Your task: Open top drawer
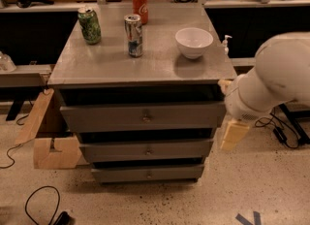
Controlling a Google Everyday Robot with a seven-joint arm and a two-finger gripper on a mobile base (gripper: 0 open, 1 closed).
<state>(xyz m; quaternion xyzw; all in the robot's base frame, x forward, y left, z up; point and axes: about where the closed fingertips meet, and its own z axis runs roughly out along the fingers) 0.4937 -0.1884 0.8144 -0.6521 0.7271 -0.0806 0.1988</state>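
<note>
The top drawer (143, 111) is the highest and widest of three grey fronts, sitting under the near overhang of the grey desk (111, 66) with a dark gap between its upper edge and the desk's lip. Its small round knob (146, 118) is in the centre of the front, with nothing in front of it. Below it the middle drawer (147, 150) and the bottom drawer (147, 173) step in narrower and shorter.

The pincer (234, 135) is a cream piece hanging from the bulky white arm (271, 81). It is at the right end of the drawers, just below the top drawer's right corner and well apart from the knob; it is wide open. The arm's rounded body crowds the desk's near right corner.

On the desk, all set back from the near edge:
- a green can (89, 24) at far left
- a red cola can (140, 7) at the far edge
- a silver and blue can (134, 35) near the middle
- a white bowl (193, 42) to the right

The speckled floor in front of the drawers is open. A cardboard piece (48, 132) leans at the left side, and a black cable (41, 204) loops on the floor at near left.
</note>
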